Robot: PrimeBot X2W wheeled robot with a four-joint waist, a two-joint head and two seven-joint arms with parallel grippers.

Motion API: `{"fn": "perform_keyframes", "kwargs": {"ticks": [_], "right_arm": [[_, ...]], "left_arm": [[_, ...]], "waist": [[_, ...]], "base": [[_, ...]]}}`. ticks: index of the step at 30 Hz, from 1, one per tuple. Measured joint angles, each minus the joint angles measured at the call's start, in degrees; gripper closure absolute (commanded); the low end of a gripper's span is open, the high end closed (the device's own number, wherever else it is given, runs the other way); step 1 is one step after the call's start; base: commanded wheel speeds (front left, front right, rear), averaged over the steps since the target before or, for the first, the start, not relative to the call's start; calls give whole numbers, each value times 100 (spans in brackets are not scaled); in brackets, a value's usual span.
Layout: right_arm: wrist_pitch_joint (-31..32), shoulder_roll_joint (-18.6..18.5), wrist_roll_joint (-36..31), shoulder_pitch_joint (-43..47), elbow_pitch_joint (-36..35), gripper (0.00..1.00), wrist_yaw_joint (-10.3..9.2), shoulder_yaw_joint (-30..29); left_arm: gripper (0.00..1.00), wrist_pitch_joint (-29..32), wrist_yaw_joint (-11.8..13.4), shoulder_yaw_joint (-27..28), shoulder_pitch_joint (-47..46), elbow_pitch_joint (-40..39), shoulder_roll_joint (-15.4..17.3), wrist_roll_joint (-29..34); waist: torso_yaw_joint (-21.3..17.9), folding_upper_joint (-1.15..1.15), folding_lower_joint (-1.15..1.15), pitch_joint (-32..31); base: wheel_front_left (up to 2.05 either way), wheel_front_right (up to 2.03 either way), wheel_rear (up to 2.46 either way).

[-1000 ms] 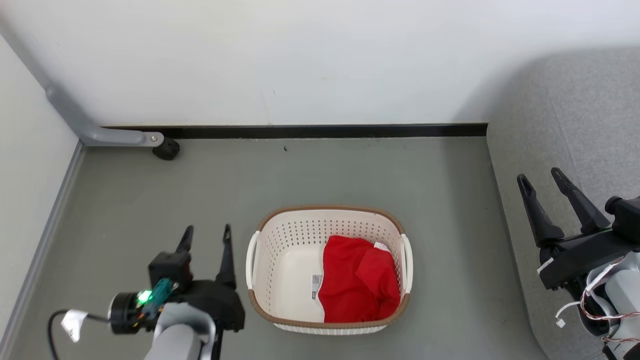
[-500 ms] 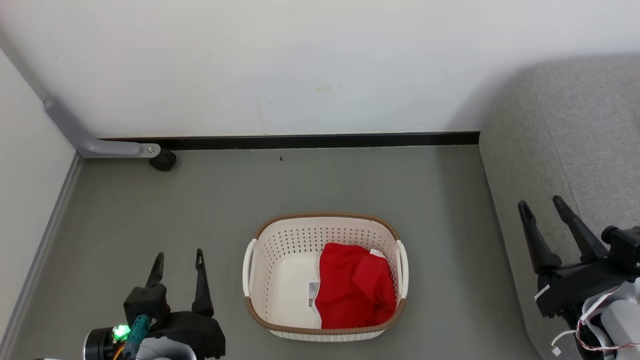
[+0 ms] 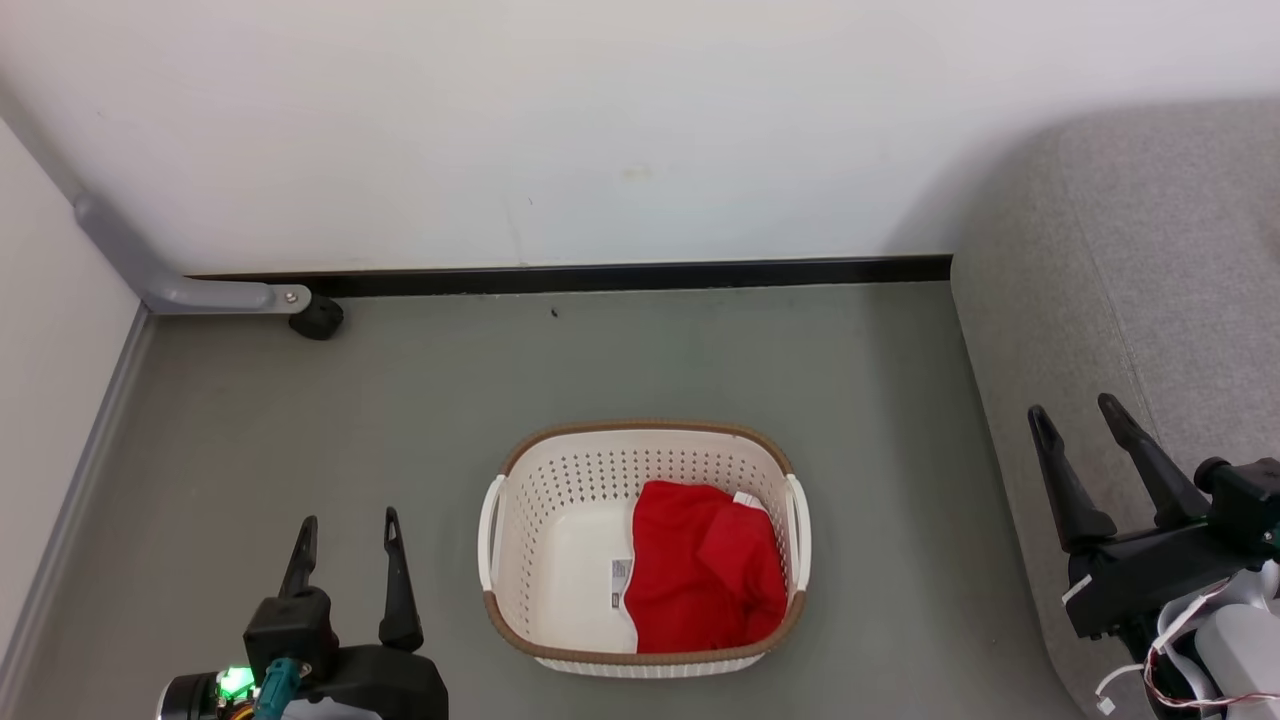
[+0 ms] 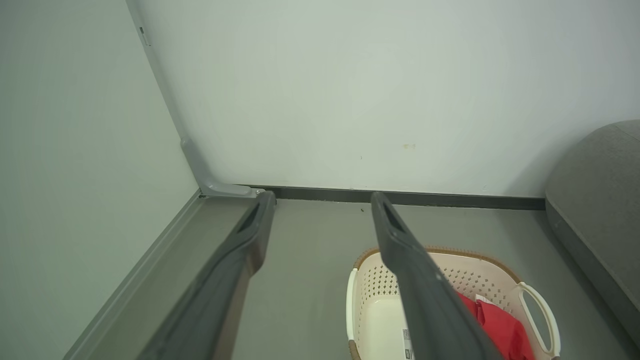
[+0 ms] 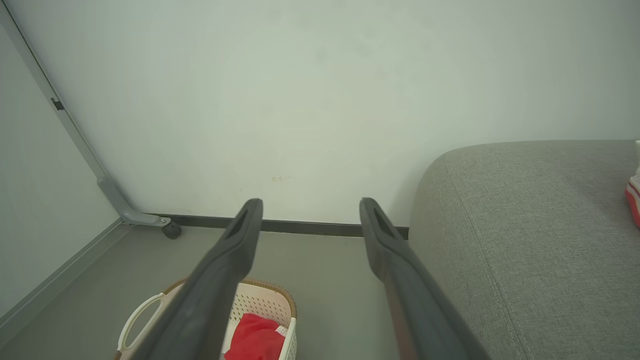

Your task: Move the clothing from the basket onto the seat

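Clothing [image 3: 705, 585] in basket [image 3: 600, 470], prob. shorts.

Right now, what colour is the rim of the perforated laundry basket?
Brown, woven-look: the oval cream-white plastic basket's rim shows best in the head view.

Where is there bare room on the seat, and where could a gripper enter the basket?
Seat: bare grey fabric beside the floor; a red-and-white item sits at the right wrist view's right edge. Basket: bare on the label side; red clothing crowds the side nearer the seat.
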Motion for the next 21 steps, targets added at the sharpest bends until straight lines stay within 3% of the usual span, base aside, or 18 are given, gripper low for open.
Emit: {"fn": "perform_keyframes", "kwargs": {"ticks": [12, 21], "right_arm": [[0, -15, -48, -93, -337, 0, 47, -212], [-1, -96, -134, -567, -681, 0, 157, -308]], "left_arm": [[0, 0, 0, -388, 35, -165, -51, 76], [0, 0, 0, -1536, -134, -180, -46, -575]], "waist": [[-100, 0, 1, 405], [-201, 1, 1, 986]], "base": [[0, 0, 0], [0, 0, 0]]}}
